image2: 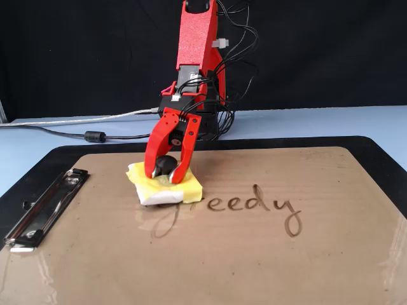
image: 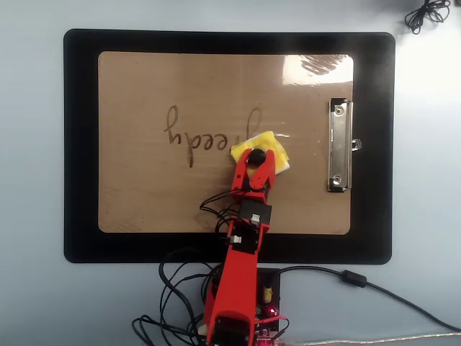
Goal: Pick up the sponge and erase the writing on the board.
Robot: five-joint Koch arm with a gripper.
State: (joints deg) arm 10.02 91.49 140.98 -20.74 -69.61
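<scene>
Clamping the sponge by its black knob, the gripper pressed it onto the board, over the writing's clip-side end; most letters remained unerased.

sponge on board, over right end of writing in overhead view | gripper on sponge, jaws either side of its knob | clip at board's right | board on mat
</scene>
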